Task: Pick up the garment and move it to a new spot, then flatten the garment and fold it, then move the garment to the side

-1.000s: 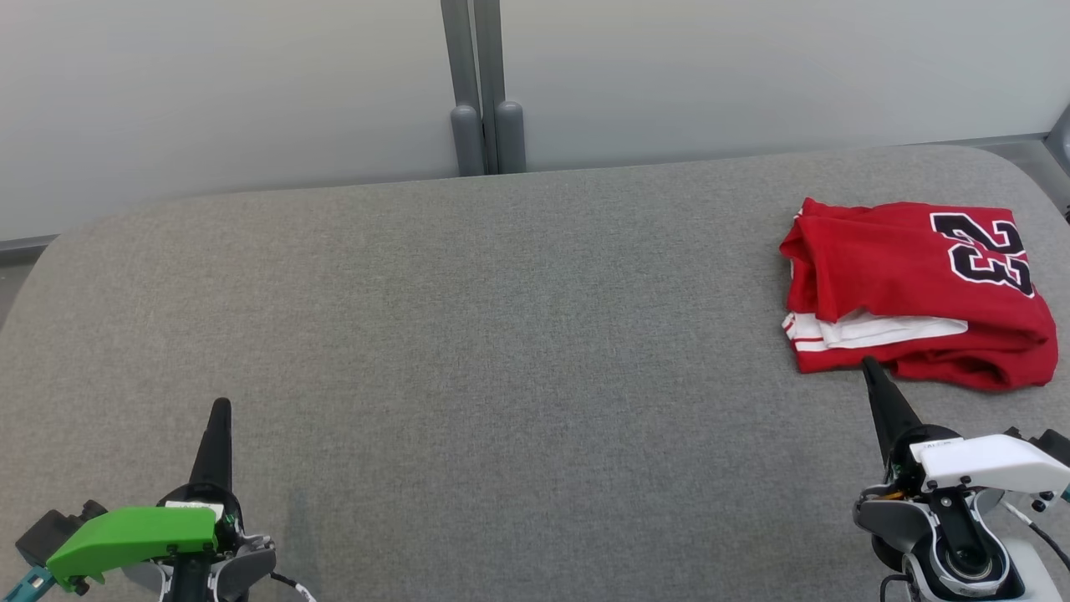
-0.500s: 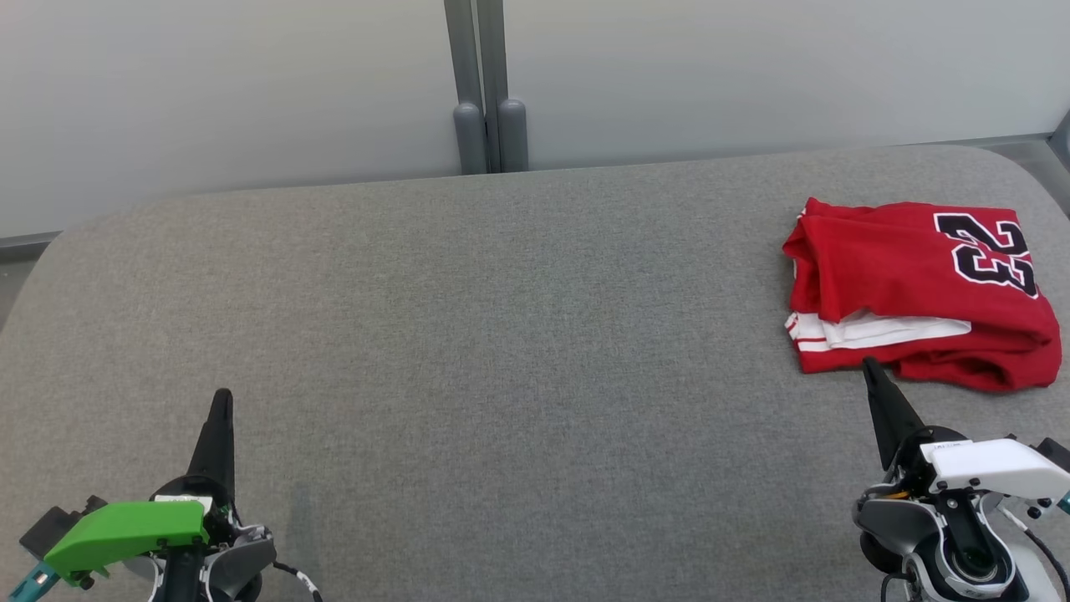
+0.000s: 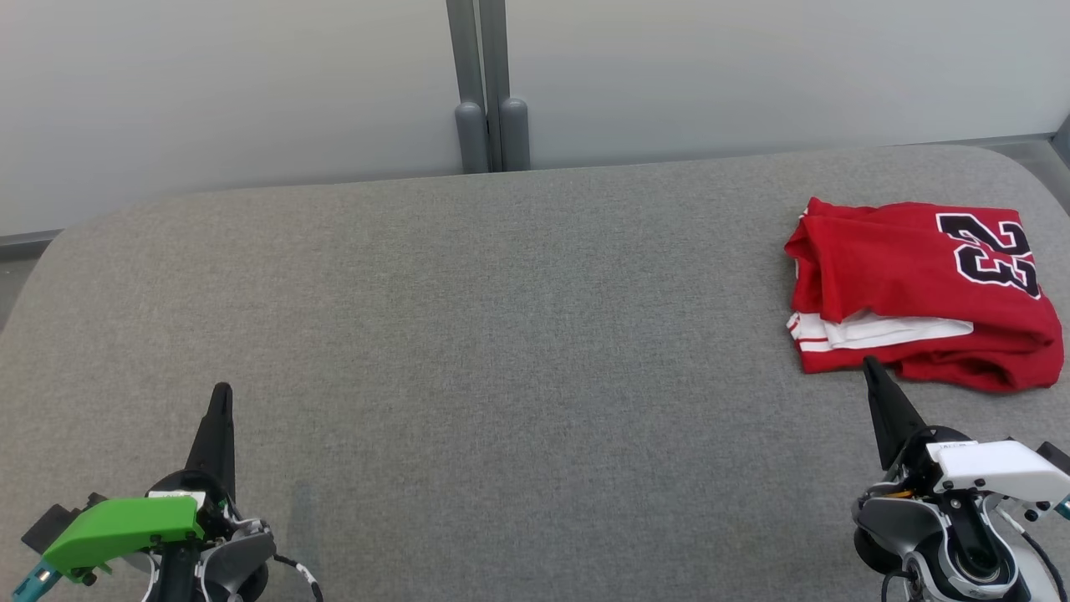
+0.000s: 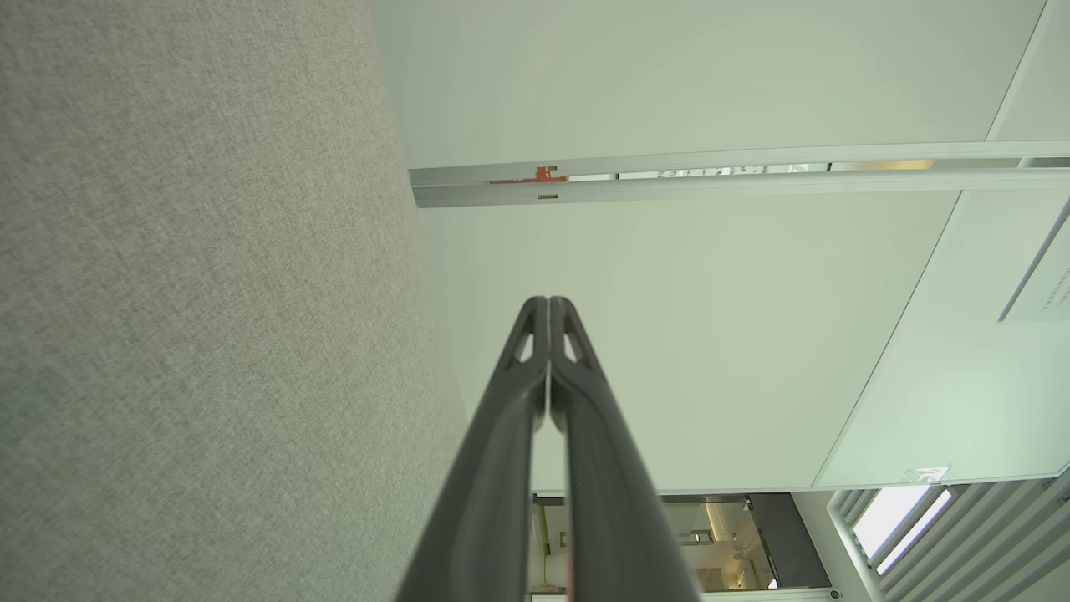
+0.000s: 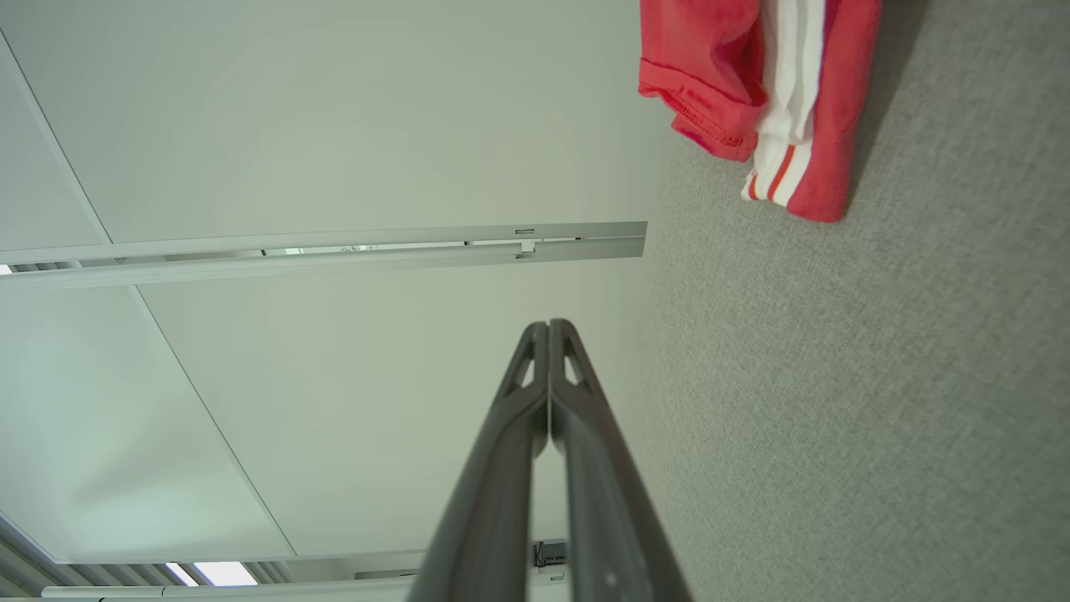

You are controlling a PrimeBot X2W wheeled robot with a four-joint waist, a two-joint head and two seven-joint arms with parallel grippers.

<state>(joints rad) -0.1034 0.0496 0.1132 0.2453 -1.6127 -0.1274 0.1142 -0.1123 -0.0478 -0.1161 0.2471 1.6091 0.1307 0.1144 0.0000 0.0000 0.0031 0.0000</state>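
The garment (image 3: pixel 919 293) is a red jersey with white trim and a black "23", folded into a compact stack at the far right of the grey table (image 3: pixel 501 334). Its red and white edge (image 5: pixel 777 100) also appears at the top of the right wrist view. My right gripper (image 3: pixel 869 363) is shut and empty, its tip just short of the garment's near edge. At the lower left my left gripper (image 3: pixel 221 390) is shut too, holding nothing, far from the garment. Both wrist views show the fingers (image 4: pixel 547 305) (image 5: pixel 547 326) pressed together.
Pale wall panels with a grey double post (image 3: pixel 489 92) stand behind the table's far edge. The table's rounded corners fall away at the far left and far right. Wide bare fabric lies between the two grippers.
The head view has shifted slightly, so the garment sits a touch lower and further right. The left gripper's tip has crept a little forward. Both grippers stay shut.
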